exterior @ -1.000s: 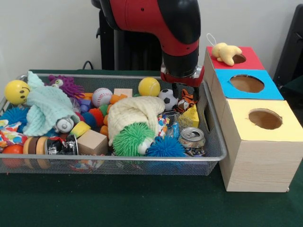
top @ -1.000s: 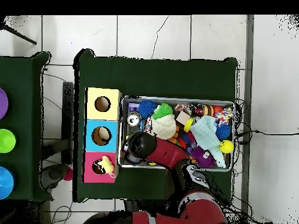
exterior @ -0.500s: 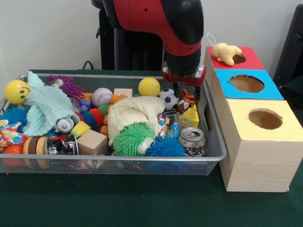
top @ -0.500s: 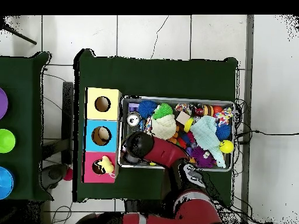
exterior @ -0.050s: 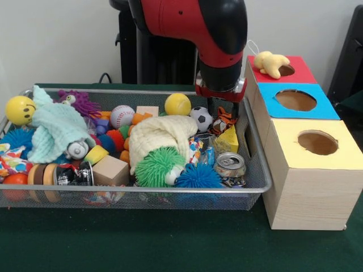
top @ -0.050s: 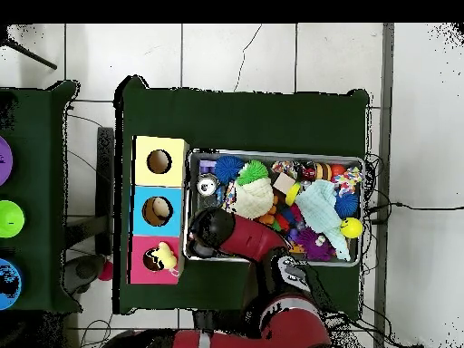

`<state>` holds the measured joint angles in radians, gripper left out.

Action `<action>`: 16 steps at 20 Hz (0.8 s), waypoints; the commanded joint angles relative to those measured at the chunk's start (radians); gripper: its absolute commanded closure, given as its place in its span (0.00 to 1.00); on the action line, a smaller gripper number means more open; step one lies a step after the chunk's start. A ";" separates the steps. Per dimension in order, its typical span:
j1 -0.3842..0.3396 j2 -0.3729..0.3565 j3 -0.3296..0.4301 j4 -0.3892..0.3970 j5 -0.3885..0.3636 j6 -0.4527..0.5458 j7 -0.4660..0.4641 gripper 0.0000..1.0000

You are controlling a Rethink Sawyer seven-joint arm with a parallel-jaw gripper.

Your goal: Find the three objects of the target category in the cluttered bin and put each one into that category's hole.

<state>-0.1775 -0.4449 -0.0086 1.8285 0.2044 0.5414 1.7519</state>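
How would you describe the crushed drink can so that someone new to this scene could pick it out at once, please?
Start at the wire mesh bin and go to its front corner beside the yellow-topped wooden box. There the crushed drink can stands with its silver top and pull tab up, just right of the blue spiky ball. It is the only metal thing among soft toys there.

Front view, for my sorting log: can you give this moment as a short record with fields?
arm: red and black, comes down over the bin's right end
end effector: low among the toys, above the tiger toy; grip state unclear
bin: wire mesh, crowded with toys
near the end effector: soccer ball, yellow ball, cheese wedge
front right corner of bin: can
boxes: red box, blue box, yellow box, each with a hole
on red box: yellow plush at the hole
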 commanded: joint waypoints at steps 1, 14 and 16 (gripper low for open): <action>-0.058 0.211 -0.008 -0.045 0.003 -0.166 0.177 0.00; -0.102 0.303 0.028 -0.115 -0.007 -0.255 0.127 0.00; -0.109 0.303 0.035 -0.119 -0.016 -0.247 0.112 1.00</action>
<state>-0.2308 -0.3419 -0.0003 1.8098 0.2114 0.4643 1.7517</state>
